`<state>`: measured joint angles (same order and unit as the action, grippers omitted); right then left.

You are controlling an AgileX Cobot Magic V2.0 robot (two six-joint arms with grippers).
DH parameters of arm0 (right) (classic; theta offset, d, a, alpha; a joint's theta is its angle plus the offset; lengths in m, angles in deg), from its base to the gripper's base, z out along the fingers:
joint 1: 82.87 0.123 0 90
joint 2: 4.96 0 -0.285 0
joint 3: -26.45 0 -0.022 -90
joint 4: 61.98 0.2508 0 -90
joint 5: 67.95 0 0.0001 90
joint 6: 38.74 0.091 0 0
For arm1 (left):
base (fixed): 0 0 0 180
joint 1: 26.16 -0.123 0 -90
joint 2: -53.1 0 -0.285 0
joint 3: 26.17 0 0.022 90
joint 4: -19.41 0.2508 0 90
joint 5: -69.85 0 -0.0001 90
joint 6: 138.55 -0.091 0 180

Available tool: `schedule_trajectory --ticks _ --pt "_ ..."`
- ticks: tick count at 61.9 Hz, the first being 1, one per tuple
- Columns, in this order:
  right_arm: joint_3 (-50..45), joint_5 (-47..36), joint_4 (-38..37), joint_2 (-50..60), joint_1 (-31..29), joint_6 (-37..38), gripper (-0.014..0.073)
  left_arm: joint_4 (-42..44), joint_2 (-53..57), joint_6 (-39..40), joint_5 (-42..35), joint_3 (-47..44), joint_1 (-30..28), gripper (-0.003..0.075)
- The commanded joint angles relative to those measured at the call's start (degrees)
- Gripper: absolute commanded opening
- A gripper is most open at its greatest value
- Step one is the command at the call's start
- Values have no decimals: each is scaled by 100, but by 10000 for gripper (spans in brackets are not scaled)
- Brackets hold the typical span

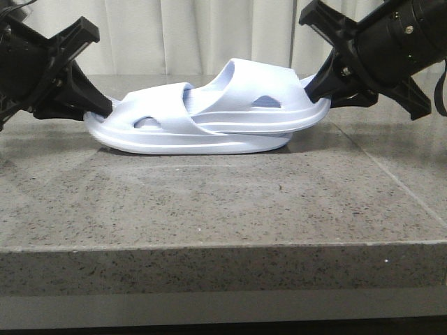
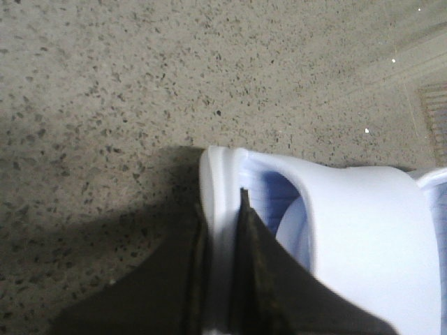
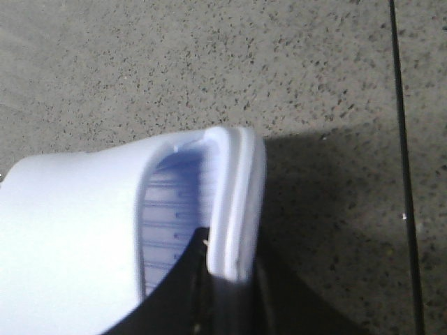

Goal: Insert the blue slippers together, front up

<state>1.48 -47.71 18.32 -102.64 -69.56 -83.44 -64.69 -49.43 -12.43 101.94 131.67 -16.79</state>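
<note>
On the grey stone table (image 1: 209, 202) the blue slippers (image 1: 209, 118) lie nested one in the other, the left gripper (image 1: 98, 105) closed on the left end and the right gripper (image 1: 318, 87) closed on the right end.

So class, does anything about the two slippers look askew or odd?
Slightly: the right slipper is wedged under the left slipper's strap with its outer end raised off the stone table. Both grippers clamp the outer ends.
</note>
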Motion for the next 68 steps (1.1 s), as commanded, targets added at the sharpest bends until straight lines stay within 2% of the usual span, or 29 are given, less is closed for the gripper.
schedule_trajectory --ticks 1,6,10,22,29,38,49,55,61,66,68 --pt "142 915 177 121 208 -80 -117 -355 204 -7 522 167 84 -20" --pt "142 888 177 121 201 -86 -101 -355 204 -7 522 167 84 -20" --pt "142 887 151 142 138 -105 -51 -355 204 -7 522 167 84 -20" --pt "142 1247 -132 356 -585 -145 229 -355 204 -7 513 167 69 -20" --pt "142 1769 -465 582 -1264 -145 326 -355 204 -7 487 167 69 -20" --pt "142 2324 -810 969 -2362 -145 332 -355 204 -7 401 167 69 -20" --pt "142 2774 -929 1313 -3394 -199 332 -355 204 -7 413 167 69 -20" --pt "142 3010 -929 1415 -3721 -284 332 -355 204 -7 413 167 69 -20" --pt "142 3215 -929 1464 -3800 -379 332 -294 204 -7 413 167 69 -15" --pt "142 3328 -929 1589 -3786 -554 332 -216 214 -143 413 167 69 48" --pt "142 3342 -929 1653 -3779 -582 332 -216 215 -143 413 167 69 98"
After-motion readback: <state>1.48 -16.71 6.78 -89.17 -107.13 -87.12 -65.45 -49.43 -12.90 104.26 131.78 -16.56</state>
